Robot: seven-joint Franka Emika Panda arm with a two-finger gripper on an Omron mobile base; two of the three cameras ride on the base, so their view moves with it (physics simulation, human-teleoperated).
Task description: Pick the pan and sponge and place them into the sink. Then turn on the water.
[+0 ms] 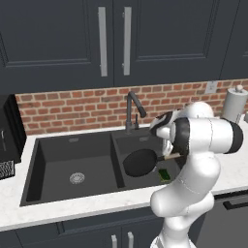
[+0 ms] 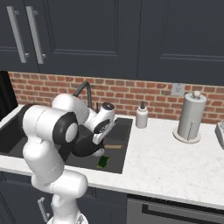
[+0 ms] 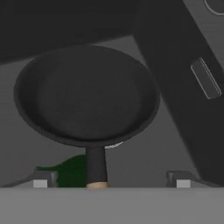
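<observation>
A: Pan (image 3: 87, 94) first: where does it sit against the jaws?

B: Straight ahead of them in the hand view, round and black, lying in the sink (image 1: 53, 145). Its short handle (image 3: 96, 164) points back between the two fingertips (image 3: 40, 179), running on past them.

A: Are the jaws on that handle?

B: No. They stand spread wide, one tip well to each side of the handle, with a clear gap on both sides. Nothing is pinched.

A: And the sponge (image 3: 70, 169)?

B: Green, lying on the basin floor just beside the handle, between it and one fingertip. The pan's handle hides part of it. From the left base view the sponge (image 1: 164, 174) lies at the near edge of the smaller basin, just under the pan (image 1: 139, 162); from the right base view it (image 2: 103, 161) is below the pan (image 2: 87, 146) too.

A: Which basin holds them?

B: The narrower one, the one the arm leans over. The wider basin is off to the side, with a round silver drain (image 1: 77, 178) in its floor.

A: Anything else nearby?

B: A dark gooseneck faucet (image 1: 133, 109) rises behind the sink, beyond the jaws. On the white countertop (image 2: 175, 166) stand a soap bottle (image 2: 141, 116) and a paper-towel roll (image 2: 191, 116), both well apart from the jaws.
</observation>
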